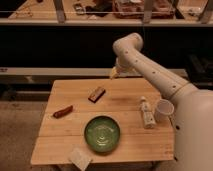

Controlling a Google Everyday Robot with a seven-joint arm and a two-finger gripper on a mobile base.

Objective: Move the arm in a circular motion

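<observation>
The arm (150,70) is thick, white and tubular, reaching from the lower right up to a rounded elbow (127,45) above the table's far edge. Its pale yellowish tip, the gripper (114,73), hangs below the elbow, just above the back edge of the wooden table (75,95). It holds nothing that I can see.
On the table lie a green bowl (102,133), a brown bar (97,93), a red pepper-like item (63,111), a white packet (80,158), a small bottle (145,112) and a white cup (164,110). A dark counter with shelves stands behind.
</observation>
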